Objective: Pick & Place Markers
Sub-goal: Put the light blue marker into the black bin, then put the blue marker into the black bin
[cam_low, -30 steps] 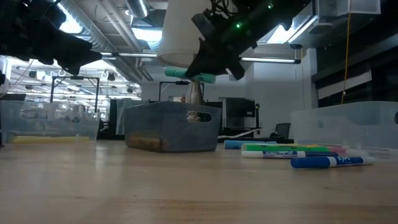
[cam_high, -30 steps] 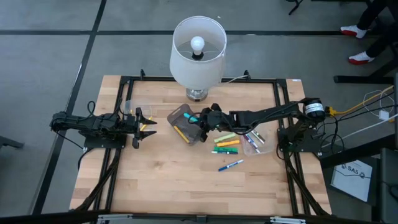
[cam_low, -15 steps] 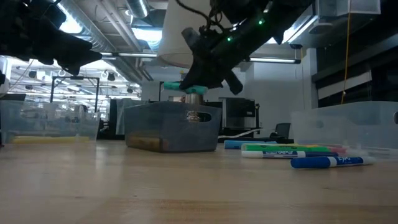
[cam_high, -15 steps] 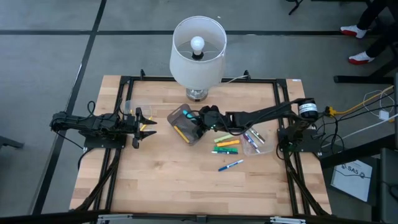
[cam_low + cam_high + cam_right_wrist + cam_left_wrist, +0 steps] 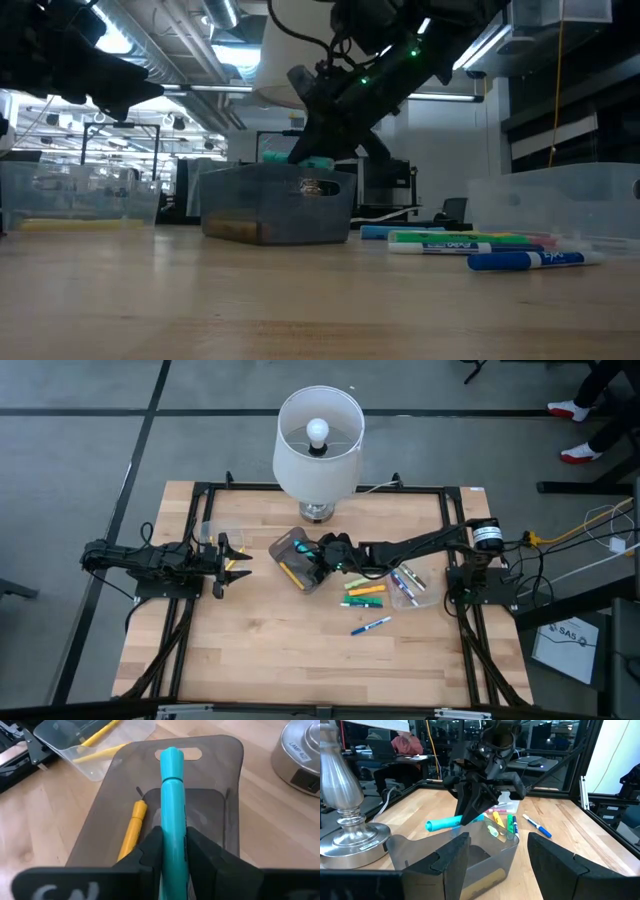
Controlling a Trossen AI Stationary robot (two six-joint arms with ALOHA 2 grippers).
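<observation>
My right gripper is shut on a cyan marker and hovers over the grey see-through bin at mid-table. One yellow marker lies on the bin's floor. More markers in green, yellow and orange lie flat on the wood right of the bin. A blue-capped one lies nearer the table's near edge. My left gripper waits open at the table's left side, level with the bin. My right gripper pinches the cyan marker's barrel between its two fingers, toward the barrel's back end. The fingers slant down from the table's right and lie along the marker. The free end sticks out past them over the bin, lifted clear at about rim height.
A white-shaded lamp stands on its metal base just beyond the bin on the far side. One clear tray with markers sits at the right. Another clear tray with yellow markers sits near my left gripper. Bare wood lies toward the near edge.
My right gripper has moved toward the table's left and down, carrying the cyan marker from above the bin's right edge to over its inside, near rim height. It has stayed shut on the marker.
</observation>
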